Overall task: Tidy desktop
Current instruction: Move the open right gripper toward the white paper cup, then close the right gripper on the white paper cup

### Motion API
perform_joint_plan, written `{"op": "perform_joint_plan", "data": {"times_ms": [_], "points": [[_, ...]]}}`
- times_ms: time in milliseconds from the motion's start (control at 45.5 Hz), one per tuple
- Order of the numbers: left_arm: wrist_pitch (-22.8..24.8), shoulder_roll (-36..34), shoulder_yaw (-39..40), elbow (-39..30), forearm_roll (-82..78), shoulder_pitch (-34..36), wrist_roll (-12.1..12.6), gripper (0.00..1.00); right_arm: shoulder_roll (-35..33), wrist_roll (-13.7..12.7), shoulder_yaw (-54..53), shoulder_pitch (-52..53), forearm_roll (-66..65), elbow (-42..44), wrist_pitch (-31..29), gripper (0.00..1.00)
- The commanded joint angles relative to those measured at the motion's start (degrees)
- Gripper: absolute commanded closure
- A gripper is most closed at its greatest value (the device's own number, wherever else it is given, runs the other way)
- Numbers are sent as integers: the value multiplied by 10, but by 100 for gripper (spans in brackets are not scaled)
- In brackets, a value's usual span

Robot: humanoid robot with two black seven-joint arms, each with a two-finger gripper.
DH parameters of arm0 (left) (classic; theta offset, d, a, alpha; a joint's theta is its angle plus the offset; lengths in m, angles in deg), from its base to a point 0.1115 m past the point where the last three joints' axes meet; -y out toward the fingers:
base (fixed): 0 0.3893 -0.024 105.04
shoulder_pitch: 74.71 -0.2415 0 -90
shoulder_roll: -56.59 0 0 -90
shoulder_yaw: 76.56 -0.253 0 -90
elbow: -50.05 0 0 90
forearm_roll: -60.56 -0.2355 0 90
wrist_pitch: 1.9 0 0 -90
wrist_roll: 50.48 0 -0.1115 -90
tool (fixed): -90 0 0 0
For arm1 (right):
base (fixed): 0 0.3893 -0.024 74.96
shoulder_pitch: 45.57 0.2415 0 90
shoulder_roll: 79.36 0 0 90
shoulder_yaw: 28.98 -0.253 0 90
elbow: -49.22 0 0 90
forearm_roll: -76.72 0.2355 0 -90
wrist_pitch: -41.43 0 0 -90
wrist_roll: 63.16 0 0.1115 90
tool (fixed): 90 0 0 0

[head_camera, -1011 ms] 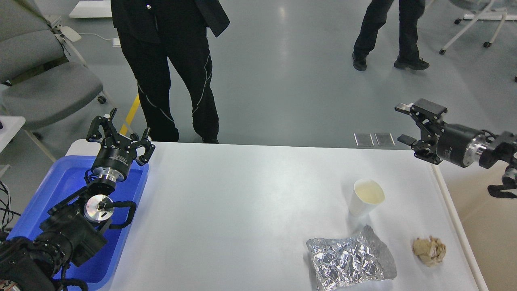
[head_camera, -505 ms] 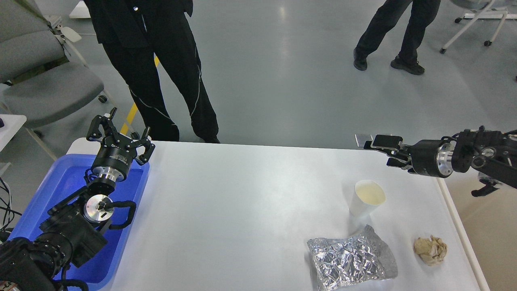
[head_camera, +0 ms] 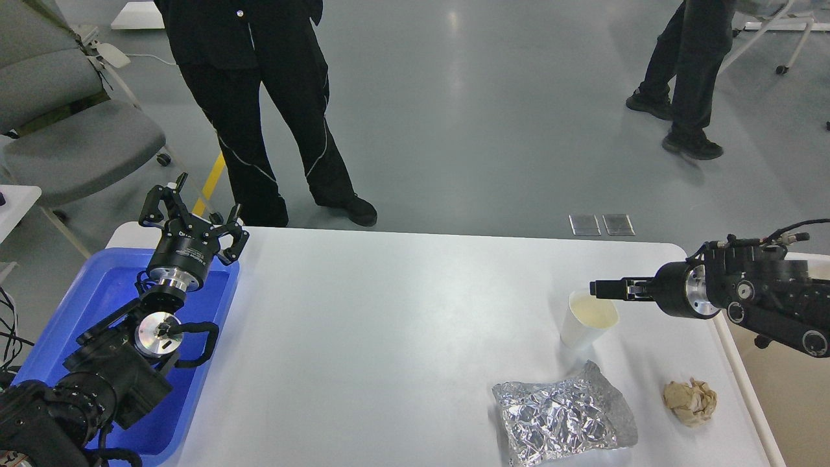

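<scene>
The white desktop (head_camera: 389,337) fills the middle of the head view. On its right part stand a white paper cup (head_camera: 589,319), a crumpled silver foil bag (head_camera: 564,415) and a crumpled beige paper ball (head_camera: 690,402). My right gripper (head_camera: 604,288) reaches in from the right, slanting steeply down and seen edge-on, its tip over the cup's rim; its fingers cannot be told apart. My left gripper (head_camera: 193,211) is open and empty, pointing level above the far end of the blue tray (head_camera: 84,305).
The blue tray lies along the desktop's left edge under my left arm. A beige bin (head_camera: 794,402) sits past the right edge. One person (head_camera: 272,110) stands at the far edge, another (head_camera: 697,78) farther back right. A grey chair stands at the left.
My right gripper has come down and leftward from above the table's far right corner to the cup's rim, turning edge-on. The people have shifted. My left arm has not moved.
</scene>
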Motion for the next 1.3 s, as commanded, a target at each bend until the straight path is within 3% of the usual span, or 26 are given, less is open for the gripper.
{"op": "perform_joint_plan", "data": {"times_ms": [0,418,462,549,637,747,1275], "points": [[0,0,0,0,0,0,0,0,12,2,4,-32,-17,3,40,0],[0,0,0,1,0,0,0,0,51,7,16,-51,-21,44,76,4],[0,0,0,0,0,0,0,0,54,10,16,-53,-21,45,76,8],[0,0,0,0,0,0,0,0,55,29,20,-53,-23,43,75,25],[0,0,0,0,0,0,0,0,53,50,32,-52,-26,43,75,61],[0,0,0,0,0,0,-1,0,49,51,46,-47,-31,43,75,100],[0,0,0,0,0,0,0,0,48,48,42,-38,-30,50,76,100]]}}
